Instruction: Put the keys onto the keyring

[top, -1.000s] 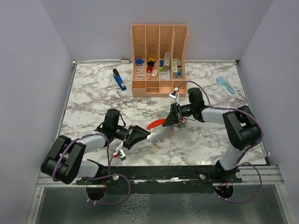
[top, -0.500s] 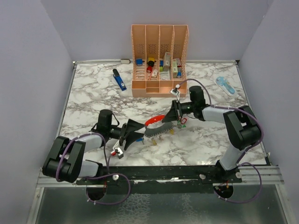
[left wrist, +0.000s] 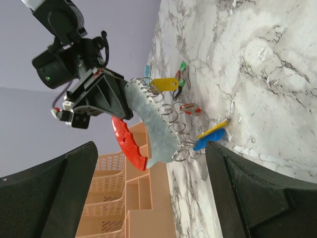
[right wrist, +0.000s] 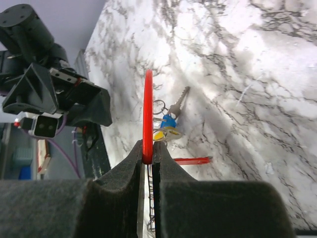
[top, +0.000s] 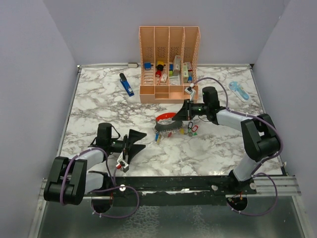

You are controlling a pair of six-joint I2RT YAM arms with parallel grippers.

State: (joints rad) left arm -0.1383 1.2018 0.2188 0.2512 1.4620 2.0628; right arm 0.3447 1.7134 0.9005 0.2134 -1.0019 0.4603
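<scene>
One keyring, a large oval with one red half and one grey-white half, was held on edge over the middle of the marble table, just in front of the peach organiser. The right gripper was clamped on its red half; in the right wrist view the two black fingers pinched the thin red rim between them. The keys hung in a row from small wire loops along the grey half, the lowest ones touching the marble. In the left wrist view six coloured pieces could be counted: two yellow, one green, one red, one blue at the near end and a blue sliver at the far end; some may have been hidden behind others. One bare metal key blade showed in the right wrist view. The left gripper lay low near the table's front left, its jaws spread wide and holding nothing, apart from the ring. The organiser had four slots with small coloured items inside, their labels too small to read. One dark blue pen-like tool lay left of it, and one pale blue oblong gadget lay at the far right.
</scene>
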